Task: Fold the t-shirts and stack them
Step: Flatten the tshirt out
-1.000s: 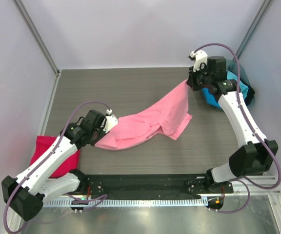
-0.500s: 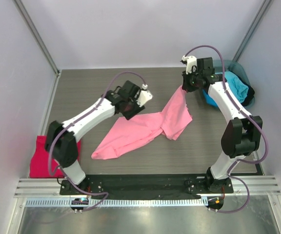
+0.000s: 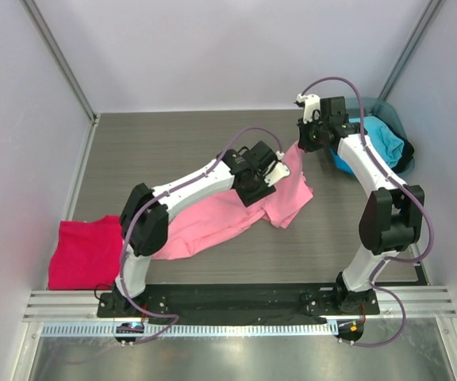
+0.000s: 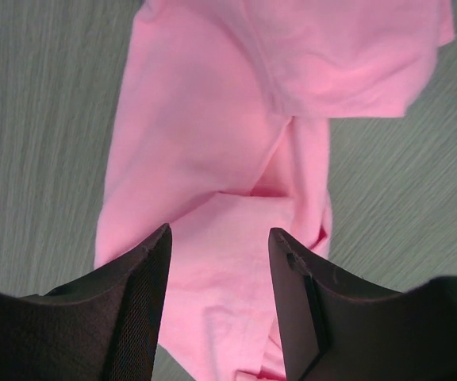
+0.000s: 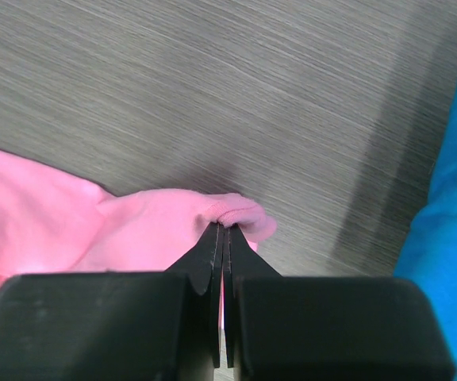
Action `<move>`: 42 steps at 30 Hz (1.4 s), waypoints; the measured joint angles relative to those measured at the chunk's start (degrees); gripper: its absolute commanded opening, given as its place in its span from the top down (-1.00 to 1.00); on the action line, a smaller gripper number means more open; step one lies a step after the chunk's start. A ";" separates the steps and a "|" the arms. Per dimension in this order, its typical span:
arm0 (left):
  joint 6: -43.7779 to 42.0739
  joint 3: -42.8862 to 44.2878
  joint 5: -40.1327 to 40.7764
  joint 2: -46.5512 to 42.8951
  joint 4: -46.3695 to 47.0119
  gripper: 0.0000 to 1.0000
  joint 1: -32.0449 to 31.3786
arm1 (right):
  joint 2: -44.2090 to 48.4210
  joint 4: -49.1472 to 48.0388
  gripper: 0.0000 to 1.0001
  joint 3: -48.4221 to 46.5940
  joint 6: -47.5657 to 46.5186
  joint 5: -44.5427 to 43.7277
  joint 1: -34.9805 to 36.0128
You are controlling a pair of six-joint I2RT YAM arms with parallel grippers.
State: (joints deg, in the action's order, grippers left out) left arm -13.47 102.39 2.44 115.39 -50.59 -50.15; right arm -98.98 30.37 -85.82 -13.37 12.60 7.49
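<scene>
- Lying rumpled on a diagonal across the middle of the grey wood-grain table [image 3: 157, 143], the light pink soft cloth t-shirt [image 3: 213, 222] is bunched and doubled over itself at its far end. No part of it is folded square yet.
- The right hand [image 3: 301, 145] is clamped on a small rolled bit of the shirt's edge at that far end. In the right wrist view its two black fingers [image 5: 213, 254] meet with pink cloth squeezed between them.
- The left hand [image 3: 270, 173] hangs over the bunched middle with its fingers apart and nothing between them. The left wrist view shows overlapping layers and a seam directly below.
- The cloth looks light and limp, so it should sag and drape from any hold and keep no shape of its own.
- A thin pinch at an edge should carry it, though a hard tug might pull so small a bite free.
- The best hold is probably a hem corner or shoulder seam opposite the right hand's grip, so that tension between the two hands flattens the shirt.
- Where layers overlap, taking a single layer rather than the whole bunch will need care.
- The crimson-magenta flat cloth t-shirt [image 3: 82, 250] lies at the near left, well apart.
- The blue and turquoise cloth shirts [image 3: 371, 139] are heaped at the grey-teal round tub [image 3: 395, 119], just beside the right hand.
</scene>
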 measured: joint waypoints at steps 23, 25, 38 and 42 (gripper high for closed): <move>4.07 1.09 8.37 8.26 -3.10 0.10 -6.73 | -1.36 -0.55 0.98 0.68 -0.02 0.90 -5.01; 4.07 1.11 8.79 8.26 -3.06 0.13 -6.73 | -1.36 -0.76 0.98 0.85 0.00 1.16 -4.98; 4.07 1.11 8.92 9.38 -2.78 0.36 -6.45 | -1.36 -0.87 0.97 1.31 0.02 1.44 -5.05; 4.09 1.11 8.83 9.68 -2.38 0.51 -6.10 | -1.36 -0.87 0.97 1.31 0.00 1.44 -5.05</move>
State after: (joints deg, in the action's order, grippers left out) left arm -9.39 103.50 11.27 125.08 -52.97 -56.25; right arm -100.33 29.50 -84.51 -13.37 14.04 2.44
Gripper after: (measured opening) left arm 0.277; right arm 0.023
